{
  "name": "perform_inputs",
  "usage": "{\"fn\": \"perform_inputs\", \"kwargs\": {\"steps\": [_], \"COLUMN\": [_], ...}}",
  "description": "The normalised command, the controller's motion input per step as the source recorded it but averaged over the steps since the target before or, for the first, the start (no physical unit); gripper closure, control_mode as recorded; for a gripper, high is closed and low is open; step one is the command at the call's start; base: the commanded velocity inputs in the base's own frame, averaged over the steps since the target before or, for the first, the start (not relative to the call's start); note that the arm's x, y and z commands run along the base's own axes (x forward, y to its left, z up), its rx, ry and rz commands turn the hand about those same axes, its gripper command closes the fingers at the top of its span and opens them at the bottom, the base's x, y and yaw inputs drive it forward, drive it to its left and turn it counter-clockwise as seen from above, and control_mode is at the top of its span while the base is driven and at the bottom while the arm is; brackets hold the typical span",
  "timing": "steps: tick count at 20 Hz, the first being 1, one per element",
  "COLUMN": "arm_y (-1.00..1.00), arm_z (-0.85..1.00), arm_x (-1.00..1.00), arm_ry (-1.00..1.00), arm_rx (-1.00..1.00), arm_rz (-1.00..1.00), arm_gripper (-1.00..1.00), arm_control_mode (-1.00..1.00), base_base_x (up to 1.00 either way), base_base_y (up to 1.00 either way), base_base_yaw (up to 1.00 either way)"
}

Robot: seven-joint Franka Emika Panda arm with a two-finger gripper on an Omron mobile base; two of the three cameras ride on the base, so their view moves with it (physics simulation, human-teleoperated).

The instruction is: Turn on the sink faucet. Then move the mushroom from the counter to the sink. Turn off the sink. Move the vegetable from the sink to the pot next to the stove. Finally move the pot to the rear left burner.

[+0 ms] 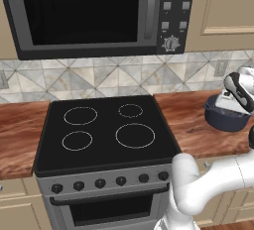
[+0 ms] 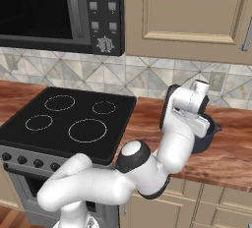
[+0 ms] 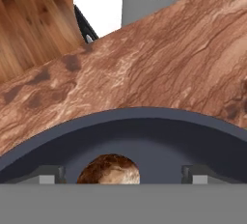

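Mushroom (image 3: 108,169) inside pot (image 3: 144,126) — lying free between spread fingers (image 3: 47,177). Pot on worktop (image 1: 191,120), right of stove (image 1: 104,130).

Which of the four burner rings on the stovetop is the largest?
The front right ring, nearest the pot side and the knobs. The rear right ring is smallest; the two left rings are mid-sized.

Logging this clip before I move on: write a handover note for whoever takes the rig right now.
End effector: open, holding nothing, poised over the pot.
Mushroom: lying inside the pot, between the fingertips.
Pot: on the wooden counter, right of the stove.
Done: mushroom is in the pot.
Left: grasp the pot and set it on the rear left burner.
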Motion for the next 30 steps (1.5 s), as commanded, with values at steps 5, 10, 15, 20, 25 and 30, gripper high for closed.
{"fn": "perform_inputs", "kwargs": {"steps": [5,10,15,20,25,30], "arm_y": [0.0,0.0,0.08,0.29,0.34,0.22], "arm_z": [0.27,0.33,0.11,0.0,0.0,0.0], "arm_x": [-0.04,-0.13,-0.29,-0.31,-0.13,-0.03], "arm_ry": [-0.01,-0.05,-0.05,-0.05,-0.07,-0.06], "arm_rx": [0.0,0.0,0.0,0.0,0.0,0.0], "arm_rz": [0.0,0.01,0.09,0.23,0.32,0.35], "arm_gripper": [-1.0,-1.0,-1.0,-1.0,-1.0,-1.0], "arm_control_mode": [-1.0,-1.0,-1.0,-1.0,-1.0,-1.0], "base_base_x": [0.0,0.0,0.0,0.0,0.0,0.0], "base_base_y": [0.0,0.0,0.0,0.0,0.0,0.0], "base_base_yaw": [0.0,0.0,0.0,0.0,0.0,0.0]}}
